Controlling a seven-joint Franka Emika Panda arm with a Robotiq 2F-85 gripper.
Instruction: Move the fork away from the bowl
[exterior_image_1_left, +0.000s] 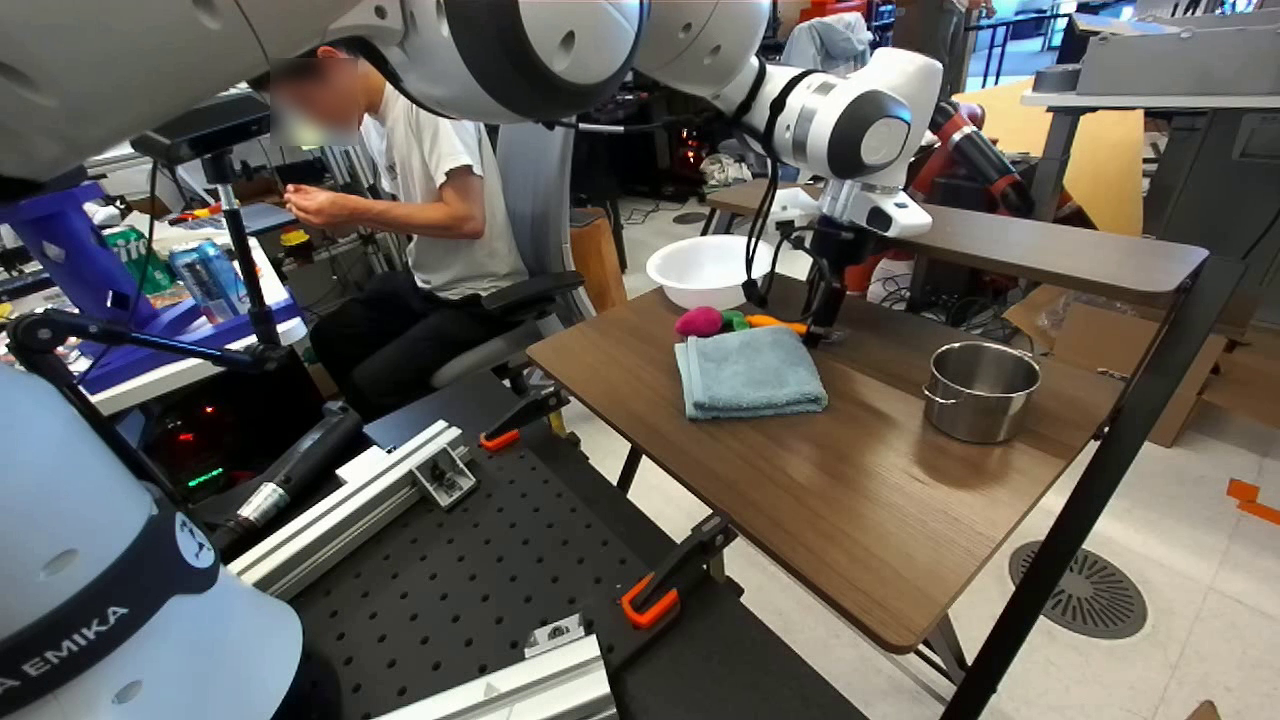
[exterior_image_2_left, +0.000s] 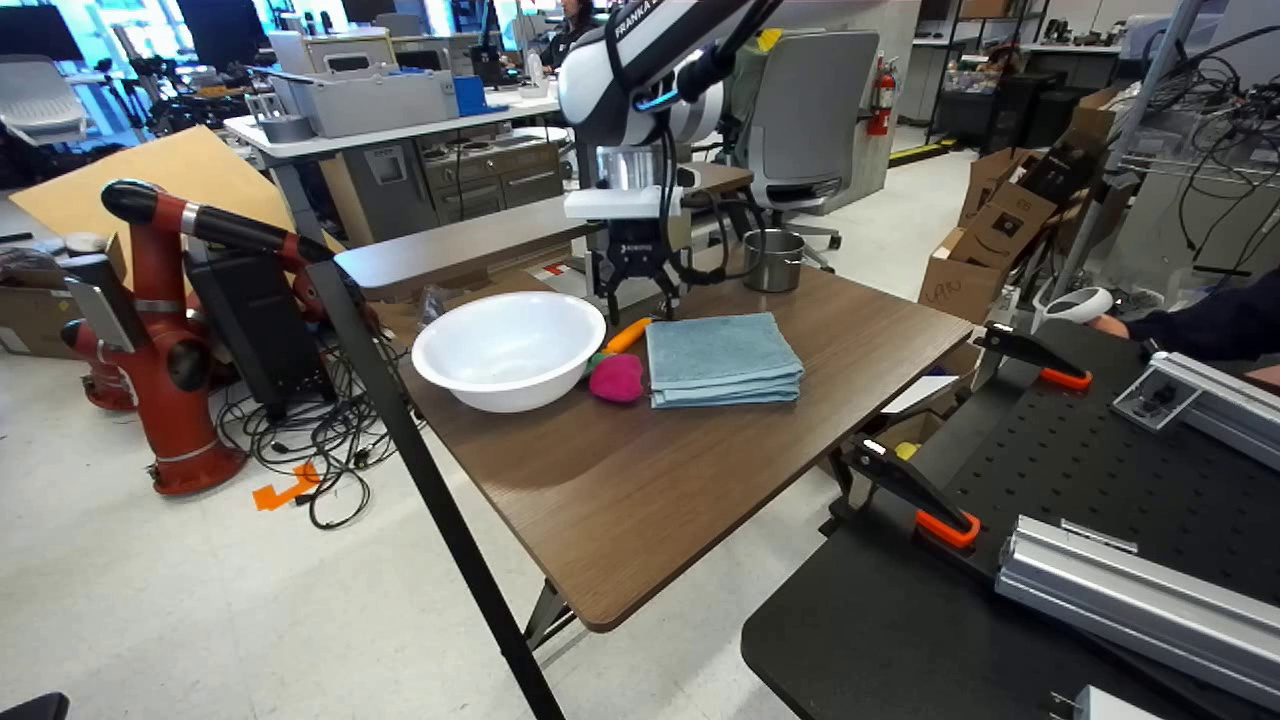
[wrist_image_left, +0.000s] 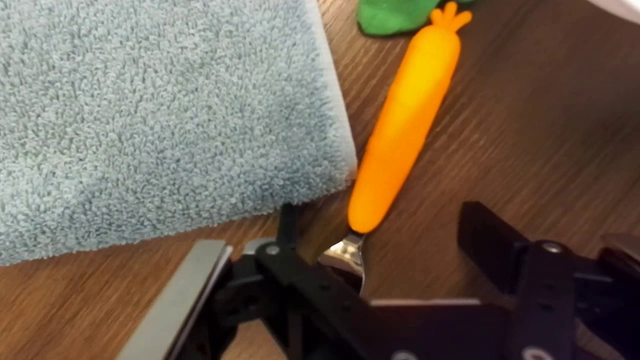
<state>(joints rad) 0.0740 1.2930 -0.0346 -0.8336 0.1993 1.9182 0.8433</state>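
A brown, wooden-looking table (exterior_image_2_left: 640, 490) stands in this busy lab, and over it hangs the gripper (wrist_image_left: 380, 215), its fingers spread wide with nothing held. Right at the hand, in the wrist view, lies the fork (wrist_image_left: 406, 120): the metal neck shows between the two fingers, and the orange, carrot-shaped handle stretches out ahead of them. I can't tell whether the fingertips are low enough to take hold. I'd judge the step in hand to be the grasp, and I'd shift toward the handle first, since the neck looks thin and slick while the handle should give more to squeeze. Just beside one finger is the corner of a folded blue-grey towel (wrist_image_left: 165, 120); I'd keep that finger off the cloth, lest it get pinched too. At the handle's far end is a green piece (wrist_image_left: 395, 15), with a magenta lump (exterior_image_2_left: 617, 378) just past it, so lifting before travelling seems wiser than dragging. Near that end, apart from the fork, sits the white bowl (exterior_image_2_left: 508, 350). On the hand's opposite side, farther off, stands a metal pot (exterior_image_2_left: 773, 260); I'd carry the fork that way, stopping short of it.
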